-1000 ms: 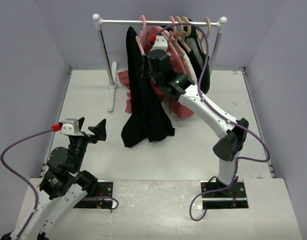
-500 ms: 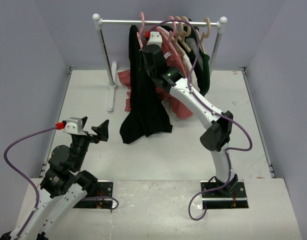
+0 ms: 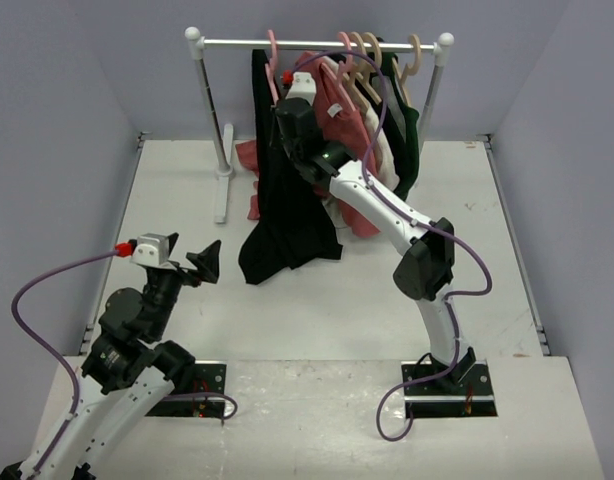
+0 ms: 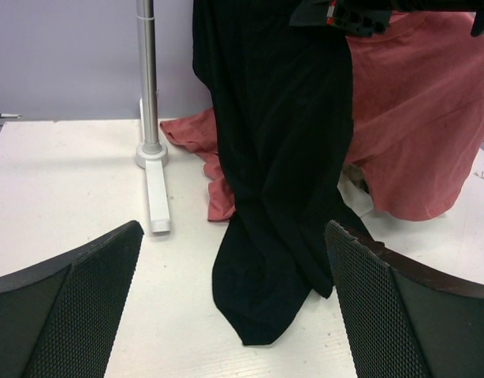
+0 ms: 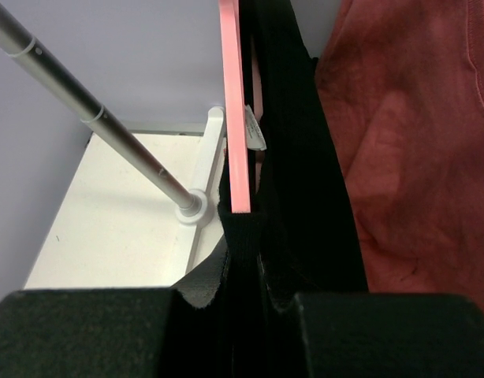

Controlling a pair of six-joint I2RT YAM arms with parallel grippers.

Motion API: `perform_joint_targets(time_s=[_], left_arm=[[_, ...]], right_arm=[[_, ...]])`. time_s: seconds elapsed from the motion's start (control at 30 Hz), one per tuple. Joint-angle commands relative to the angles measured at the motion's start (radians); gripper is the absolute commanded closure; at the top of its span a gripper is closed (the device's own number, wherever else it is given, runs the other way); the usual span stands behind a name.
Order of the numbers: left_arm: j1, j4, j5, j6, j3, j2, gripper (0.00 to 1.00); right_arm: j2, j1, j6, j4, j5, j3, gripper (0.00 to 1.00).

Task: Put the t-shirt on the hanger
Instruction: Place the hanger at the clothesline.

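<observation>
**Top external view:** The t-shirt (image 3: pixel 287 190) hangs from the hanger (image 3: pixel 273 55) on the rail (image 3: pixel 227 43), with its lower end on the worktop (image 3: pixel 177 200). The right arm (image 3: pixel 372 195) extends to the garment's top, and its fingertips are hidden behind the wrist. The left end effector (image 3: pixel 184 258) is released and well apart from the garment.

**Left wrist view:** The frame edge cuts off the top of the t-shirt, and the salmon shirt (image 4: pixel 415 134) lies behind it.

**Right wrist view:** The right end effector (image 5: pixel 242 295) is clenched on black cloth where the hanger arm enters it. The hook is out of frame.
</observation>
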Motion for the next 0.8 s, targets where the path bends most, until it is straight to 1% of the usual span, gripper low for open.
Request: perform_joint_targets(time_s=[0.0, 0.07, 0.1, 0.13, 0.23, 0.27, 0.3, 0.33, 0.4, 0.53, 0.63, 0.73, 0.77], left_arm=[[0.007, 0.031, 0.010, 0.022, -0.014, 0.016, 0.00], [0.007, 0.030, 0.010, 0.022, -0.014, 0.015, 0.00], [0.007, 0.030, 0.010, 0.022, -0.014, 0.012, 0.00], [0.007, 0.031, 0.012, 0.022, -0.016, 0.015, 0.00], [0.007, 0.031, 0.017, 0.024, -0.016, 0.019, 0.00], [0.007, 0.031, 0.017, 0.024, -0.016, 0.021, 0.00], [0.007, 0.031, 0.013, 0.024, -0.016, 0.023, 0.00], [0.008, 0.029, 0.001, 0.023, -0.017, 0.025, 0.00], [0.008, 0.021, -0.037, 0.004, -0.015, 0.038, 0.00], [0.017, -0.021, -0.141, -0.046, 0.007, 0.083, 0.00], [0.032, -0.065, -0.229, -0.088, 0.032, 0.131, 0.00], [0.076, -0.128, -0.349, -0.152, 0.070, 0.191, 0.00], [0.104, -0.144, -0.366, -0.163, 0.076, 0.202, 0.00]], right_arm=[[0.017, -0.005, 0.049, 0.034, 0.039, -0.008, 1.00], [0.047, -0.005, 0.045, 0.025, 0.055, 0.010, 1.00], [0.055, -0.006, 0.046, 0.019, 0.055, 0.029, 0.98], [0.055, -0.005, 0.051, 0.008, 0.051, 0.033, 0.93], [0.000, -0.003, 0.066, 0.031, 0.022, -0.025, 0.68], [-0.033, -0.002, 0.067, 0.040, 0.013, -0.062, 0.54], [-0.081, 0.002, 0.063, 0.070, 0.003, -0.112, 0.34], [-0.109, 0.007, 0.054, 0.086, 0.003, -0.137, 0.26], [-0.196, 0.022, 0.042, 0.095, 0.004, -0.200, 0.13], [-0.355, 0.031, 0.024, 0.115, -0.017, -0.333, 0.01], [-0.505, 0.032, 0.012, 0.108, -0.056, -0.482, 0.01], [-0.675, 0.032, -0.012, 0.070, -0.085, -0.641, 0.01], [-0.722, 0.033, -0.014, 0.054, -0.081, -0.687, 0.01]])
